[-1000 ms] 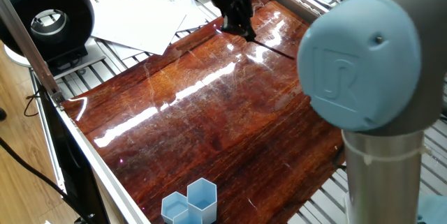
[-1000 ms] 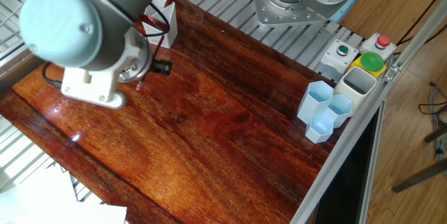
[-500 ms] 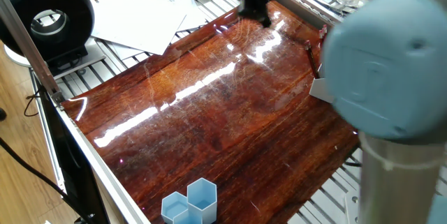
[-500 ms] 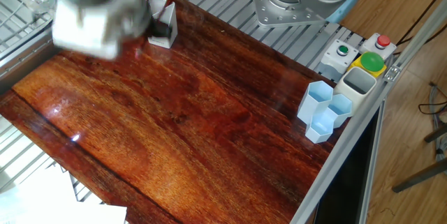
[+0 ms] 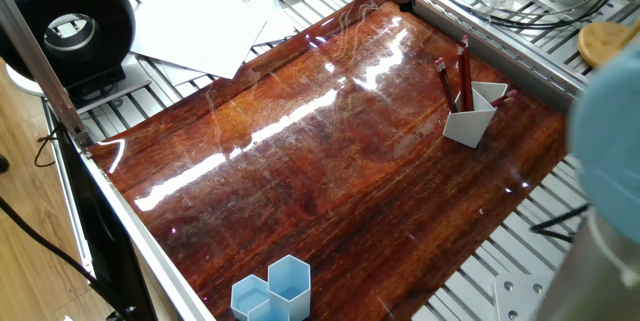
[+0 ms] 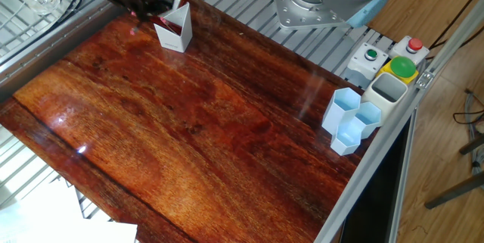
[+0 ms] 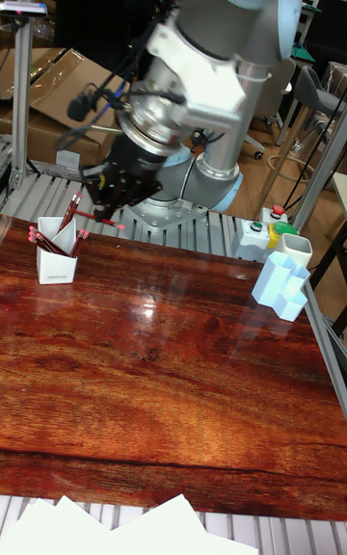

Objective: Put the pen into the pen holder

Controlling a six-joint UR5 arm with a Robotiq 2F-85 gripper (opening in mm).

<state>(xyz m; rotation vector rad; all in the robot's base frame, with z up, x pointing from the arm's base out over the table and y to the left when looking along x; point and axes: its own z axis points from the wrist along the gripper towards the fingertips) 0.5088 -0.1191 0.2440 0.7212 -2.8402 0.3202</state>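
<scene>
Gripper (image 7: 104, 209) in the tall view: your fingers were clamped on a thin red pen (image 7: 115, 223), held nearly level across the tips. The gripper hung above the holder (image 7: 56, 264), at about 1 o'clock from its rim, not yet over the opening. In the other fixed view it was only a blur just behind the holder (image 6: 175, 32), so the grip could not be checked there. One second before, you had the gripper lower over the table (image 7: 173, 372), close beside the holder; since then the arm had mainly risen. By this reading the carry was nearly done, but the pen needed tipping upright before release. Several red pens already stood in the holder. The blue cups (image 7: 281, 290) sat at 3 o'clock.
</scene>
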